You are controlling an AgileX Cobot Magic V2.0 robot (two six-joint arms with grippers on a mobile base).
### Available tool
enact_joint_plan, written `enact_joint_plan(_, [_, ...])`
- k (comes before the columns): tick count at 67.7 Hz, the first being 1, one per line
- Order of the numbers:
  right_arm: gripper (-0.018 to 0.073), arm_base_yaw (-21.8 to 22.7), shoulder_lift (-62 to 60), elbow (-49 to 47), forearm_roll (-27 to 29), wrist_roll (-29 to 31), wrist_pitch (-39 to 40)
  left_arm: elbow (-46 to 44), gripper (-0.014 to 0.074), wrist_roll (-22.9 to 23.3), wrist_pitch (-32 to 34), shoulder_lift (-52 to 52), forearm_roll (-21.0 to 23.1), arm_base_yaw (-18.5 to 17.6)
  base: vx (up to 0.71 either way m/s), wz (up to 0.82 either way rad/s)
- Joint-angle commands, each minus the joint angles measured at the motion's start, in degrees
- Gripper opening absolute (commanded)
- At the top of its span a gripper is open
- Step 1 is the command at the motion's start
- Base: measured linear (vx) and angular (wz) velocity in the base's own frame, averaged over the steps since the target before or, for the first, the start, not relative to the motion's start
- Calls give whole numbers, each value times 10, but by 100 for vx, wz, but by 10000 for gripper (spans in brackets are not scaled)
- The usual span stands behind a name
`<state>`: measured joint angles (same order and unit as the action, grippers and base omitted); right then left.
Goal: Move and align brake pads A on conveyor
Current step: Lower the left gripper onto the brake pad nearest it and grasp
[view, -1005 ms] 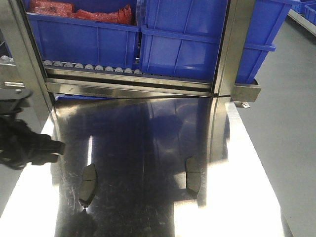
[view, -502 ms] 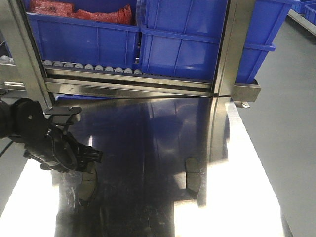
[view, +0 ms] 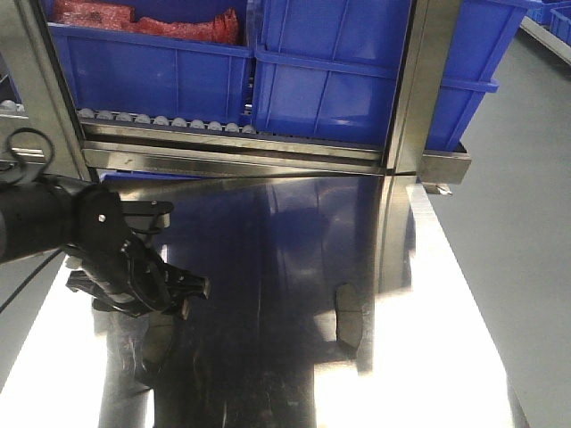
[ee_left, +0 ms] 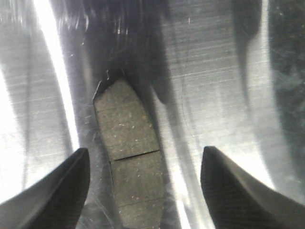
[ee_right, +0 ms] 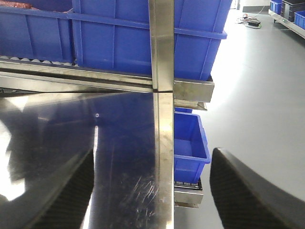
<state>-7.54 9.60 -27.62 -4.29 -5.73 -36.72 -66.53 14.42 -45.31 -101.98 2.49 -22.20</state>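
Two brake pads lie flat on the shiny steel tabletop (view: pixel 268 267). The left pad (view: pixel 157 346) is half in the shadow of my left arm, and the right pad (view: pixel 348 316) lies apart near the table's right side. My left gripper (view: pixel 189 299) hovers open over the left pad. In the left wrist view that pad (ee_left: pixel 131 157) shows its grey grooved face between my spread fingers (ee_left: pixel 52 191), with gaps on both sides. My right gripper (ee_right: pixel 152 200) is open and empty above the table's right edge. The conveyor is behind the table.
Blue bins (view: pixel 330 80) sit on a roller rack behind the table, one holding red parts (view: pixel 143 22). A steel post (view: pixel 415 98) rises at the back right. Another blue bin (ee_right: pixel 190 140) sits low beside the table, over grey floor (ee_right: pixel 257 95).
My left arm has swung in from the table's left edge toward the right and now covers the left brake pad. Neither pad has moved.
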Motion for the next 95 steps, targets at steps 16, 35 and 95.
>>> enact_joint_plan(16, [487,1,8,-14,-6,0,41,-17,486,77,-8,6,-25,-12,0,0])
enact_joint_plan(35, [487,1,8,-14,-6,0,42,-18,486,107,-6,-12,-12,-12,0,0])
enact_joint_plan(95, [487,1,8,-14,-6,0,42,-18,-7,115,23,-24,-25,-12,0,0])
